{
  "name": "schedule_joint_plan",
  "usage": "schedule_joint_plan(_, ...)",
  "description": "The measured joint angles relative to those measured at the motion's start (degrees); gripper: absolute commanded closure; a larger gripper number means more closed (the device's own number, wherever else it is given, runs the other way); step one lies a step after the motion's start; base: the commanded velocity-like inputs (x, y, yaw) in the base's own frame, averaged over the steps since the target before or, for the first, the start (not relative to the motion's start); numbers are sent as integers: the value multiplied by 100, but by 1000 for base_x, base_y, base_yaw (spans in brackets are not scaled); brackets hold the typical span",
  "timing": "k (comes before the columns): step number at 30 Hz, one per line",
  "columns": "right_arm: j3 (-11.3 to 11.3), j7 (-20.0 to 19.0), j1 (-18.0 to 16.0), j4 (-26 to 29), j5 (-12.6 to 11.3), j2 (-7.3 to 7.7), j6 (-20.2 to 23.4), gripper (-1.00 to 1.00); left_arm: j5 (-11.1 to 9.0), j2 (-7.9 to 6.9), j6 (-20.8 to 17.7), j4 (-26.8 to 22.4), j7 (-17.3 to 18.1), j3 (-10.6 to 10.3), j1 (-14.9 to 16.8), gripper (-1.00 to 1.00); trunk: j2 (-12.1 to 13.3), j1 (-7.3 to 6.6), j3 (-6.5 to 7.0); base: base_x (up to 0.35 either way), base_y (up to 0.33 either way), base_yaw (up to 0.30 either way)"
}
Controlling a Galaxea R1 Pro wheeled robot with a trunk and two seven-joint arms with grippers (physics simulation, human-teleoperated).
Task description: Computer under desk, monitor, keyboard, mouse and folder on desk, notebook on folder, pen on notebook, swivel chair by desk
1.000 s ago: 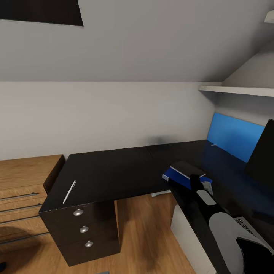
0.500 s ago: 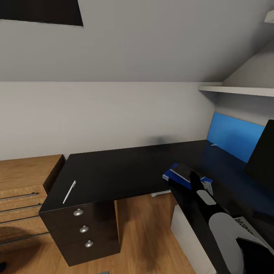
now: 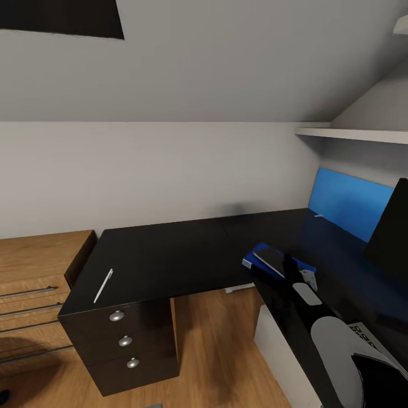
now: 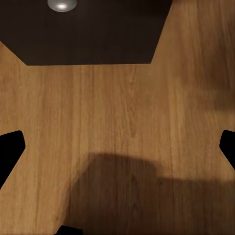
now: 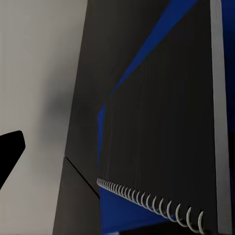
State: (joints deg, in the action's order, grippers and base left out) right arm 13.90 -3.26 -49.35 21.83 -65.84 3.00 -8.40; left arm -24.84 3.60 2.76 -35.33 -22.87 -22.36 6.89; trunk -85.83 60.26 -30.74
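Note:
The dark grey notebook (image 3: 271, 258) lies on the blue folder (image 3: 256, 253) at the inner corner of the black desk (image 3: 170, 255). My right gripper (image 3: 290, 265) is right at the notebook's near edge. In the right wrist view the spiral-bound notebook (image 5: 161, 122) fills the frame over the folder (image 5: 127, 215), and one black fingertip (image 5: 10, 152) stands far out to the side, so the jaws are open. The white pen (image 3: 103, 286) lies near the desk's left end. The monitor (image 3: 391, 226) stands at the right edge. My left gripper (image 4: 117, 147) hangs open over the wood floor.
A black drawer unit with round knobs (image 3: 124, 341) sits under the desk's left end, and its knob (image 4: 62, 5) is seen from the left wrist. A wooden chest (image 3: 34, 283) stands further left. A light grey-white box (image 3: 277, 345) is under the desk. A blue panel (image 3: 348, 209) and a shelf (image 3: 357, 135) are at the back right.
The notebook went from raised and tilted in my right gripper to lying flat on the folder. The gripper has shifted only slightly.

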Motion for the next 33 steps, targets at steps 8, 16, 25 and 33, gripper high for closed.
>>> schedule_joint_plan(8,-1,0,0,4,0,0,1,-100,-1,0,-4,1,0,1,0,-100,0,0,0,-163,0,0)
schedule_joint_plan(16,-8,-21,0,16,9,0,-8,-100,-6,-3,-4,0,0,9,0,-100,79,-44,35,-11,0,0)
schedule_joint_plan(25,-15,-51,33,460,65,-37,-16,-100,-13,-3,-5,0,0,9,0,-100,440,-242,197,0,0,0)
schedule_joint_plan(33,-35,-448,149,561,716,-270,-1,-100,-4,-3,-8,0,-8,9,0,-100,521,-286,233,0,0,0)
